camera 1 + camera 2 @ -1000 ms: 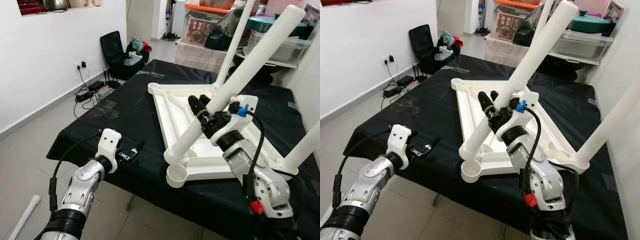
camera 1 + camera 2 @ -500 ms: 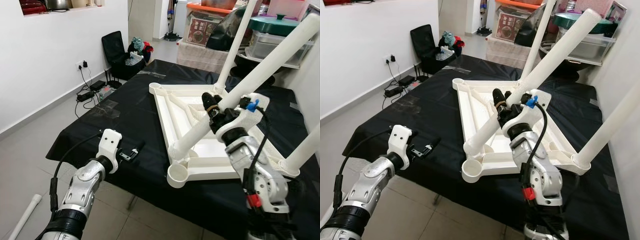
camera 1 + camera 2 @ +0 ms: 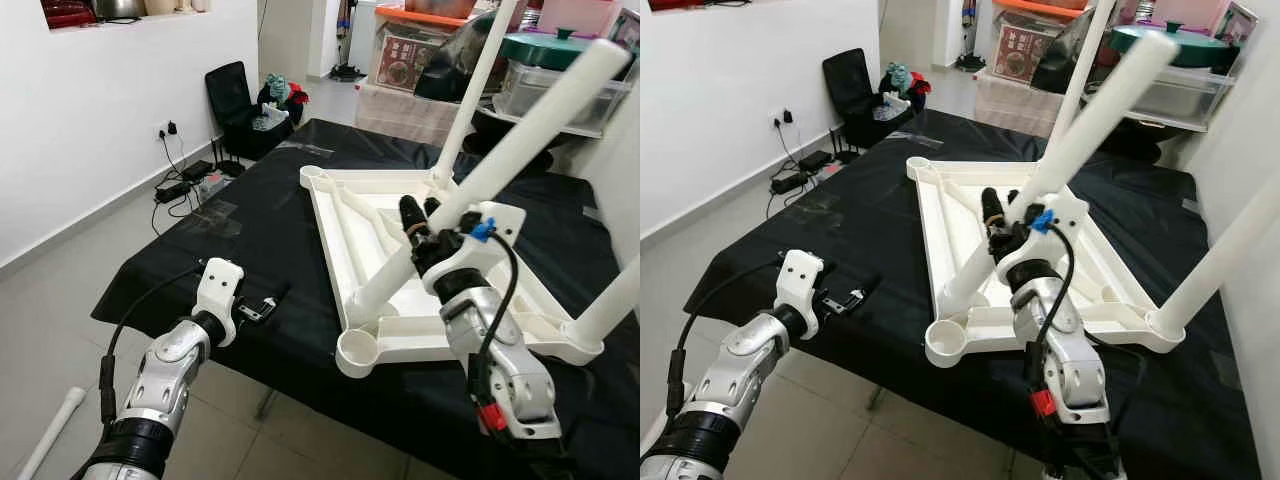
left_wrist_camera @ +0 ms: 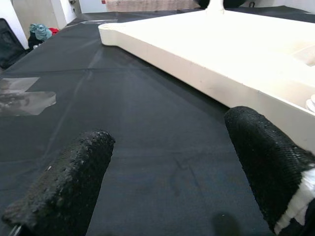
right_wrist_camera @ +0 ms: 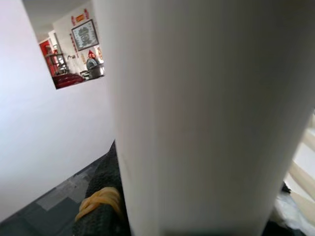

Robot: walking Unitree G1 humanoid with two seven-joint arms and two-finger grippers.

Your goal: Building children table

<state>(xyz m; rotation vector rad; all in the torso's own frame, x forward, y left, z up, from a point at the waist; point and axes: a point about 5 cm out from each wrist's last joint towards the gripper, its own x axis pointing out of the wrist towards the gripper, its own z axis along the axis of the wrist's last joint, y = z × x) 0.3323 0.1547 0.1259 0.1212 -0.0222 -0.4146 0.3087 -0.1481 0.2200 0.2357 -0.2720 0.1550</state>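
Observation:
A white children's table top (image 3: 345, 235) lies upside down on a black-covered table (image 3: 230, 240). One white leg (image 3: 472, 90) stands in its far corner, and another (image 3: 612, 300) stands at the right corner. My right gripper (image 3: 418, 215) is shut on a third white leg (image 3: 520, 135). That leg slants, with its lower end just behind the empty front corner socket (image 3: 358, 350). The right wrist view shows this leg (image 5: 206, 113) against a black finger (image 5: 101, 206). My left gripper (image 3: 265, 303) hovers open over the cloth's front left edge, beside the table top's rim (image 4: 197, 64).
A black chair (image 3: 235, 100) with clutter stands at the back left, and cables (image 3: 185, 182) lie along the white wall. Storage boxes (image 3: 560, 90) are stacked behind the table. A loose white tube (image 3: 45, 435) lies on the floor at my left.
The held leg has swung more upright than half a second ago, and my right gripper has moved slightly left with it. The left arm has stayed put.

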